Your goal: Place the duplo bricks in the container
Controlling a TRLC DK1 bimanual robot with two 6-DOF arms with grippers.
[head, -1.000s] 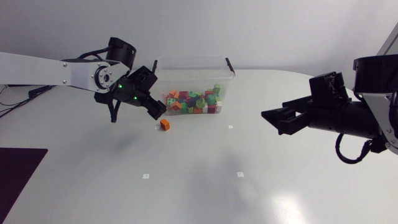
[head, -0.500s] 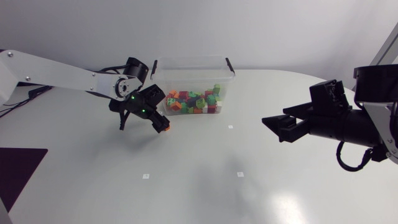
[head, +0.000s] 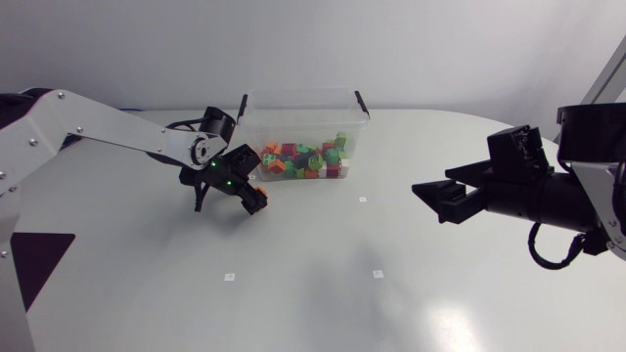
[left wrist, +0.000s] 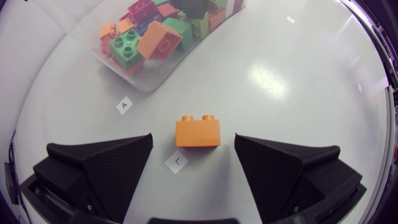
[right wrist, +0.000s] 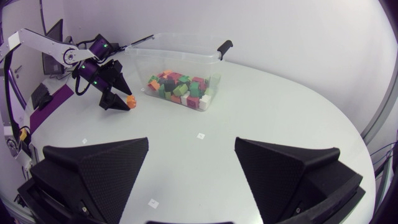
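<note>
A single orange duplo brick [head: 259,195] lies on the white table just in front of the clear container's [head: 303,101] left corner. My left gripper [head: 246,191] is lowered over it. In the left wrist view the brick [left wrist: 198,132] lies on its side between the two black fingers, with a gap on each side, so the left gripper [left wrist: 193,152] is open. The container [left wrist: 146,79] holds several orange, green, red and blue bricks. My right gripper [head: 434,198] hovers open and empty over the right half of the table, far from the brick [right wrist: 131,100].
Small white paper markers [head: 230,277] dot the table, one lettered tag [left wrist: 125,105] beside the container and one [left wrist: 177,162] under the left gripper. The container's black lid clips [right wrist: 224,47] stick up at its ends. A dark mat [head: 34,256] lies at the left edge.
My left arm moved down to the orange brick, bringing its fingers around it; they have narrowed slightly. The right arm shifted only a little.
</note>
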